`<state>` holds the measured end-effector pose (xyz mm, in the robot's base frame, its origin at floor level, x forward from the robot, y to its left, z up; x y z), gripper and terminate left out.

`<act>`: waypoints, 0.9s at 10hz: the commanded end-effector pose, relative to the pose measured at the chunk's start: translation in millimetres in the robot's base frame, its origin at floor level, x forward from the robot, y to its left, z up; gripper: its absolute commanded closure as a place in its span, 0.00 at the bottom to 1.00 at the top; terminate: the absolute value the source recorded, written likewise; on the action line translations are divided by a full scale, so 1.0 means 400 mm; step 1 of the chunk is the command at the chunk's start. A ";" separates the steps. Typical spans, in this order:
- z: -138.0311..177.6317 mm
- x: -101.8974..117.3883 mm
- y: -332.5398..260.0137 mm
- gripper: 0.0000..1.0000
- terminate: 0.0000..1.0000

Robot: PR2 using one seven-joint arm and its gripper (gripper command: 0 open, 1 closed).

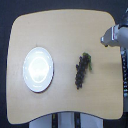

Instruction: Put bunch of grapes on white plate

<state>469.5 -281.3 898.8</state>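
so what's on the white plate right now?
Nothing visible on the white plate; its surface shows only glare. The bunch of grapes lies on the table toward the exterior view's right, apart from the plate. Whatever is beneath the plate is covered.

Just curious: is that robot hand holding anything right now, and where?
Nothing. The gripper is off by the table's edge, apart from the bunch of grapes.

Bare table (65, 37) lies between my claw (106, 39), at the far right edge, and the bunch of grapes (81, 70). Nothing stands between grapes and the white plate (38, 69) at left.
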 end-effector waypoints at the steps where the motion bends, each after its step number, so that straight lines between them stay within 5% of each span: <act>1: 0.000 0.000 0.000 0.00 0.00; 9: -0.136 -0.069 0.222 0.00 0.00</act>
<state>454.7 -247.2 877.3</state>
